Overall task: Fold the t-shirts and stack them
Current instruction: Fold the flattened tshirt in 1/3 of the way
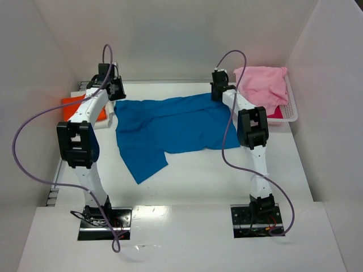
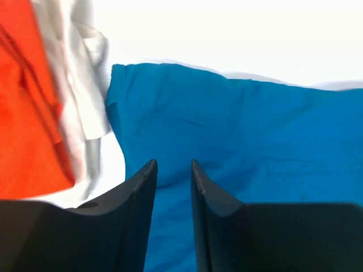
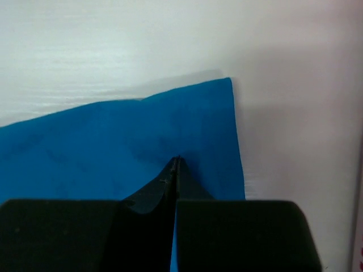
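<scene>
The large blue t-shirt (image 1: pixel 170 127) lies spread across the middle of the table, one part hanging toward the front left. My left gripper (image 1: pixel 115 90) hovers over its far left corner (image 2: pixel 238 130), jaws slightly apart and empty. My right gripper (image 1: pixel 219 90) is at the far right corner (image 3: pixel 187 124), jaws shut, with the tips (image 3: pixel 177 160) pinched into the blue cloth. The orange t-shirt (image 1: pixel 76 107) lies at the far left and also shows in the left wrist view (image 2: pixel 25 102). The pink t-shirt (image 1: pixel 262 84) sits in the basket.
The white plastic basket (image 1: pixel 292 110) stands at the back right. A white cloth (image 2: pixel 79 73) lies between the orange t-shirt and the blue one. White walls enclose the table at the back and on both sides.
</scene>
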### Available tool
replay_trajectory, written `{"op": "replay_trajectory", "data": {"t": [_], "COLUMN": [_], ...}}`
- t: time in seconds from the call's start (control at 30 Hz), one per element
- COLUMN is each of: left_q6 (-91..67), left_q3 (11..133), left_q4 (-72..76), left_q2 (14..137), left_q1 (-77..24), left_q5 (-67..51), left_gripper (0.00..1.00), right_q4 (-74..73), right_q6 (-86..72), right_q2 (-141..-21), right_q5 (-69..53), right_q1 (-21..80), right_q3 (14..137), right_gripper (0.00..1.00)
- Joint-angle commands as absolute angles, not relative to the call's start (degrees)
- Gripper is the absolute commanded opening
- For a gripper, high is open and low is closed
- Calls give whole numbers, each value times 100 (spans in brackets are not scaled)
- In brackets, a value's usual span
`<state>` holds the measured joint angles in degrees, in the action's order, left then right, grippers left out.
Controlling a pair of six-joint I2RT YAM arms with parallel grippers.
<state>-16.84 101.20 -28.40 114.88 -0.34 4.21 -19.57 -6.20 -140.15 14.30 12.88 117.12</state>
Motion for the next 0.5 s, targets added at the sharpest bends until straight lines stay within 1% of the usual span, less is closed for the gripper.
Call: {"op": "replay_trajectory", "data": {"t": [0.0,0.1,0.17,0.23,0.37,0.47], "left_q6": [-1830,-1971,-2135,-2197,-2249,-2250], "left_q3": [9725,9406,9273,9220,9220,9366], "left_q4": [-2689,-2637,-2637,-2584,-2522,-2472], "left_q2": [11127,11205,11313,11415,11724,11812], "left_q1": [-36,9,9,9,9,9], "left_q5": [396,310,264,264,316,369], "left_gripper": [35,13,2,0,0,0], "right_q4": [-1925,-1933,-1993,-2048,-1996,-2057], "right_q6": [-712,-712,-712,-764,-834,-835], "right_q2": [-14009,-14018,-14071,-14071,-13940,-13869], "right_q5": [1441,1441,1441,1441,1511,1261], "right_q1": [1345,1345,1345,1345,1345,1345], "right_q3": [11839,11839,11832,11674,11268,11268], "right_gripper": [1,1,1,1,0,0]}}
